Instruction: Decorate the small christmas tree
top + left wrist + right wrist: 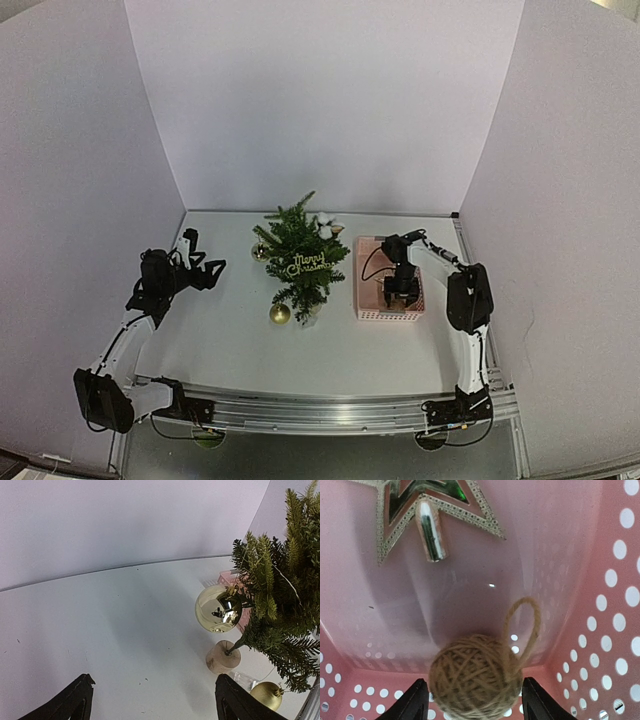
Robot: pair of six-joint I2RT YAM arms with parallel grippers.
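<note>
Right of the tree (300, 262), down inside the pink basket (388, 316), the right gripper (402, 290) has its jaws spread to either side of a twine ball (470, 680). I cannot tell whether they are pressing it. The ball's hanging loop (522, 625) sticks out on the side away from the fingers, and a shiny star (432, 517) lies beyond it. The tree stands just beside the basket with its trunk roughly upright, so the ball would need to travel leftward to reach a branch, and the right arm is the nearer one. Left of the tree, the left gripper (155, 679) faces it with jaws wide and empty.
</note>
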